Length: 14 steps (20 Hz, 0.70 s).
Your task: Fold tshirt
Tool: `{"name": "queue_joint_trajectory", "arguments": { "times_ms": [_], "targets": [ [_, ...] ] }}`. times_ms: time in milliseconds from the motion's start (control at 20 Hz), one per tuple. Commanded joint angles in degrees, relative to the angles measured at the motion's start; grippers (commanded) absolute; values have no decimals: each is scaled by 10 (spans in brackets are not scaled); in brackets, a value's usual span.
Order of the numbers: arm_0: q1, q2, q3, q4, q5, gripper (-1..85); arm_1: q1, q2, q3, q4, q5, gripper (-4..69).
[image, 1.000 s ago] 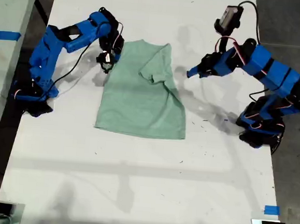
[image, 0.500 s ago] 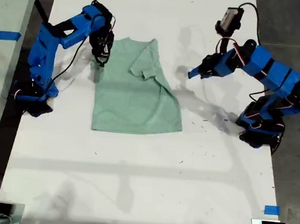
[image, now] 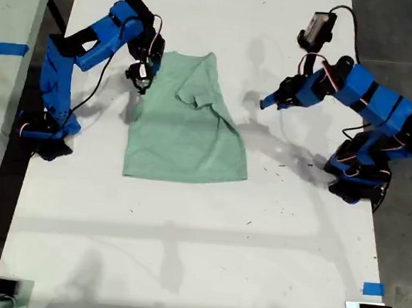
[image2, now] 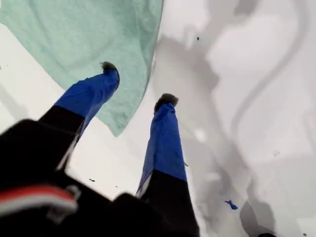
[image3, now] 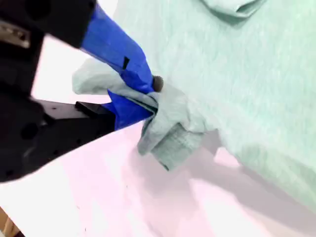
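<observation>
The pale mint-green tshirt (image: 186, 138) lies flat on the white table (image: 184, 252), with one sleeve folded in over its chest. At the exterior view's left, my second gripper (image: 142, 78) is shut on the other sleeve, and its wrist view shows the cloth (image3: 168, 123) bunched between the jaws of my second gripper (image3: 153, 94). My first gripper (image: 267, 102) hovers at the exterior view's right, apart from the shirt. My first gripper (image2: 139, 83) stands open and holds nothing, over the table next to a corner of the tshirt (image2: 89, 34).
Both arm bases sit at the table's side edges in the exterior view. Dark floor (image: 407, 41) lies beyond the right edge. A blue tape mark (image: 372, 288) is near the front right corner. A second surface with blue tape (image: 7, 48) borders the exterior view's left.
My second gripper has pulled the held sleeve toward the exterior view's left and far side, and the whole tshirt slid left with it. My first gripper has barely moved.
</observation>
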Motion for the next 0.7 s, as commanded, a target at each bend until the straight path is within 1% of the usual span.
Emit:
{"name": "queue_joint_trajectory", "arguments": {
  "times_ms": [0, 150, 250, 350, 400, 450, 600, 650],
  "targets": [
    [54, 36, -56, -65, -1, 0, 2, 32, -3, -17, -4, 166],
    [103, 2, -67, -166, 6, 0, -4, 39, 5, -18, 0, 166],
    [119, -28, -70, -233, 7, 0, -6, 46, 9, -16, 4, 166],
    [117, -69, -71, -272, 7, 22, -8, 56, 16, -13, 6, 166],
    [113, -91, -71, -283, 7, 135, -9, 62, 19, -11, 8, 166],
    [110, -112, -71, -287, 7, 281, -10, 69, 25, -11, 10, 166],
    [92, -133, -70, -259, 3, 372, -9, 86, 42, -10, 13, 168],
    [89, -120, -70, -238, 3, 380, -8, 90, 44, -10, 13, 168]
  ]
}}
